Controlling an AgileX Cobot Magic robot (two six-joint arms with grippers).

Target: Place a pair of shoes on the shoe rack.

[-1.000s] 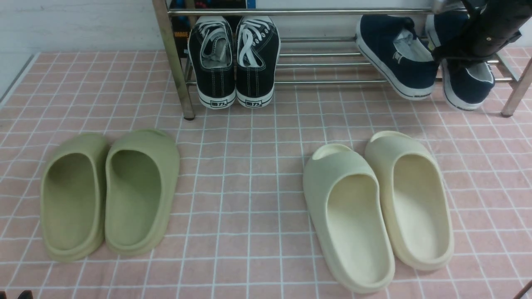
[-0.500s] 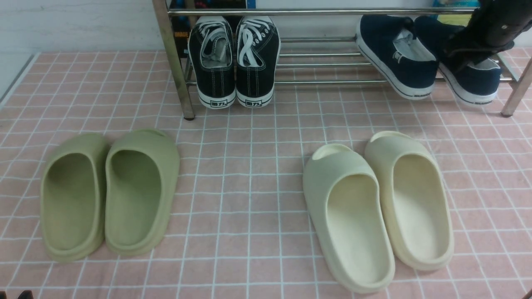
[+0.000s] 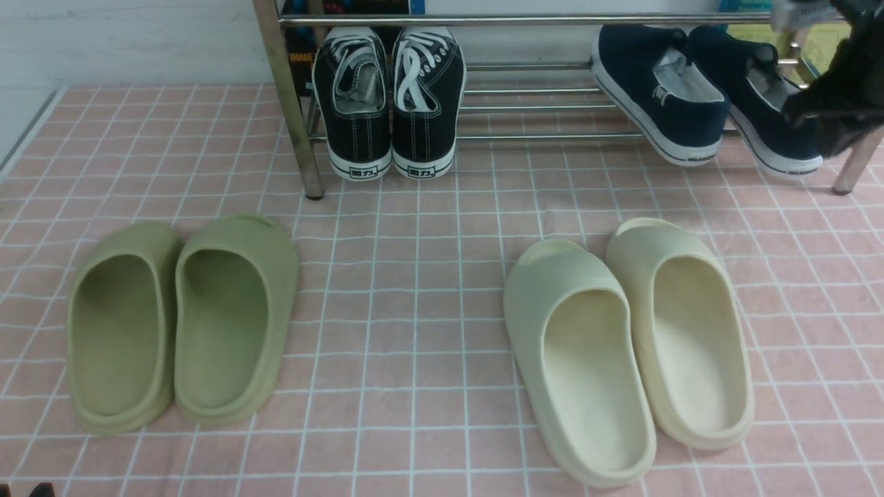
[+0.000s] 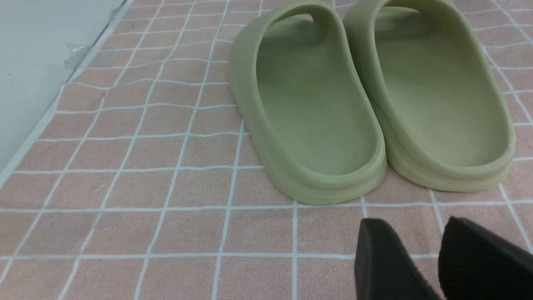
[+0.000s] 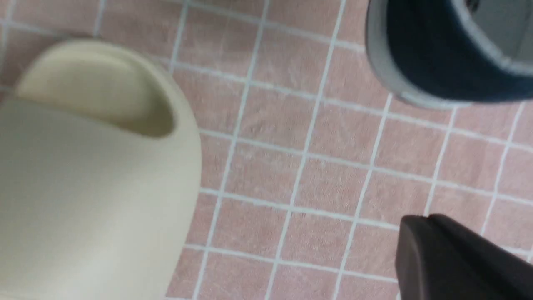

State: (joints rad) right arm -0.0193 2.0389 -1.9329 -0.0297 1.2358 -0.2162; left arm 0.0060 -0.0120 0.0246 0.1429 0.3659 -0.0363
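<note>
Shoes (image 3: 663, 96) on rack (image 3: 539, 137), toes back-left, heels front-right; right gripper (image 5: 420, 237) closed, empty; left gripper (image 4: 420, 233) slightly parted.

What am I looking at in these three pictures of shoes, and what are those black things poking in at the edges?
This is a two-armed robot tidying shoes. The wide picture comes from a camera between its arms, looking forward; the other two come from cameras on its wrists. The black shapes are its grippers, the pinching hands. The right gripper is shut and empty, near the right end of the shoe rack. The left gripper, near the green slides, holds nothing. On the pink checked cloth lie the green slides and a pair of cream slides. On the rack sit black lace-up sneakers and the navy slip-on shoes, heels toward the camera.
</note>
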